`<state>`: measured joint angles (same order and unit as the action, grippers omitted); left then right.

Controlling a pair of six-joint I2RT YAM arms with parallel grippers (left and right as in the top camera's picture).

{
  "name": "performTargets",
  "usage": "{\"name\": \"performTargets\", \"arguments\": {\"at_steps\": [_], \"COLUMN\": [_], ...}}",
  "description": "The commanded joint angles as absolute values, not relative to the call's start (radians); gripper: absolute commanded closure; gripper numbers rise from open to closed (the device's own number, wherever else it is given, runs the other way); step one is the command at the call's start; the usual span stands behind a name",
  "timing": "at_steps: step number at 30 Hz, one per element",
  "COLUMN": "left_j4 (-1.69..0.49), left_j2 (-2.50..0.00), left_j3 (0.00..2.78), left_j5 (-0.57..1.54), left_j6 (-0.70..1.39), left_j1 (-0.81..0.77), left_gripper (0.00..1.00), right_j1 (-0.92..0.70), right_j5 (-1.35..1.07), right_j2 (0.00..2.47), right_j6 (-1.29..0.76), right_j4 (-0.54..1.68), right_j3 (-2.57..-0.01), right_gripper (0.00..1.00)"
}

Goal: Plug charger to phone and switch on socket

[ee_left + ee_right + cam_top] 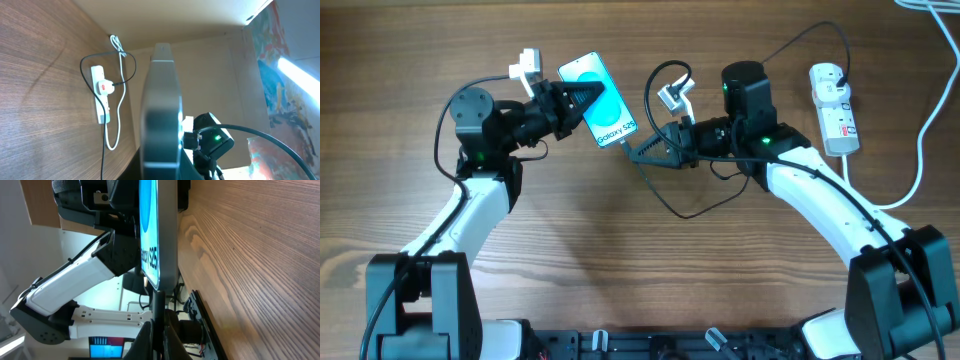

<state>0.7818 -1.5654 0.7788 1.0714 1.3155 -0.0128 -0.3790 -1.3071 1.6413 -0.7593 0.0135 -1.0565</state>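
The phone (601, 98), turquoise screen with "Galaxy S25" text, is held above the table by my left gripper (572, 104), which is shut on its upper part. In the left wrist view the phone (161, 110) shows edge-on. My right gripper (642, 152) is shut on the charger's black plug (158, 305), which meets the phone's bottom edge (156, 240). The black charger cable (682, 208) loops over the table. The white socket (833, 108) lies at the far right and also shows in the left wrist view (100, 92).
The thick white cord (923, 130) runs from the socket along the right edge. The black cable (800, 40) arcs from the socket toward the right arm. Bare wooden table lies in front of both arms.
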Motion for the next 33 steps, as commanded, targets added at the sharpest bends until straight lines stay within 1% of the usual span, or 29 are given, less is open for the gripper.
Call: {"name": "performTargets", "arguments": {"at_steps": [1, 33], "left_j4": [0.793, 0.793], "left_j2": [-1.560, -1.560], "left_j3": [0.790, 0.790], "left_j5": [1.099, 1.084], "left_j6": [1.317, 1.261], "left_j1": [-0.009, -0.009], "left_gripper": [0.96, 0.96], "right_j1": [-0.381, -0.381], "right_j5": [-1.306, -1.324], "right_j2": [1.629, 1.629], "right_j6": [-0.762, -0.762], "right_j4": [0.008, 0.012], "right_j3": [-1.057, -1.057], "right_gripper": [0.95, 0.96]}}
